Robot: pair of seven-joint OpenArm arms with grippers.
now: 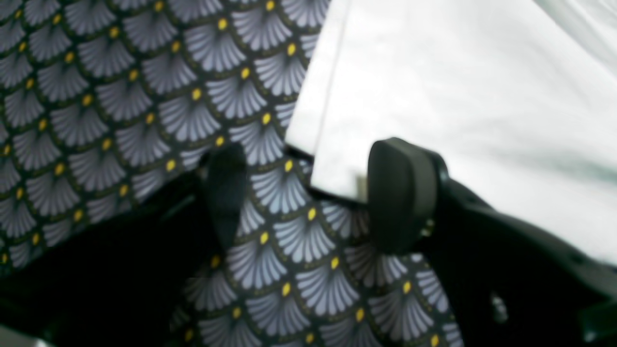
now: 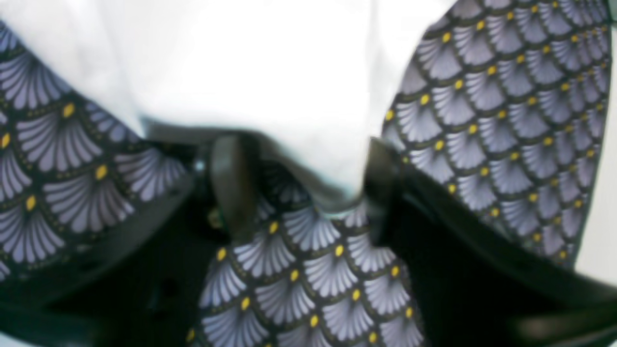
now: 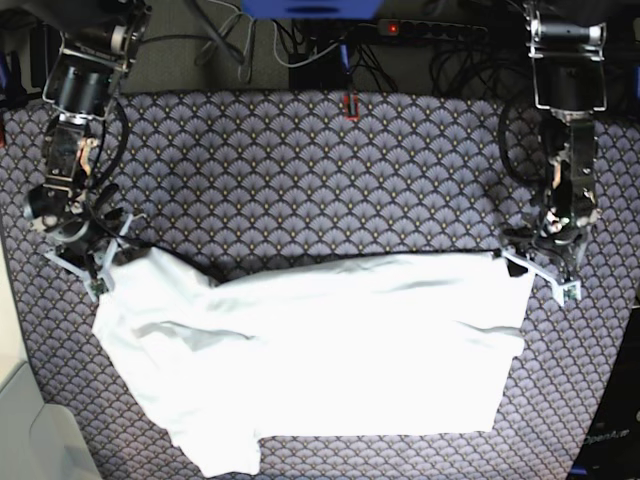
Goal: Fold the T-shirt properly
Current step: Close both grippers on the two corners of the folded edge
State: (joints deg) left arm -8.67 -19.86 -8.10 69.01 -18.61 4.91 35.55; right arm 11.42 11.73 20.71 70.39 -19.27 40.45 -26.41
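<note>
The white T-shirt (image 3: 320,350) lies spread wide across the patterned surface, its upper edge stretched between both grippers. My left gripper (image 3: 540,265) is at the shirt's upper right corner. In the left wrist view its jaws (image 1: 313,193) are apart, with the shirt corner (image 1: 337,168) reaching in beside the right finger (image 1: 400,193). My right gripper (image 3: 95,262) is at the shirt's upper left corner. In the right wrist view its jaws (image 2: 306,188) straddle a lip of white cloth (image 2: 265,72) and stand apart.
The fan-patterned cloth (image 3: 320,180) covers the whole table. A power strip (image 3: 430,28) and cables lie behind it, and a small red item (image 3: 350,103) sits at the far edge. A pale surface (image 3: 20,420) borders the front left.
</note>
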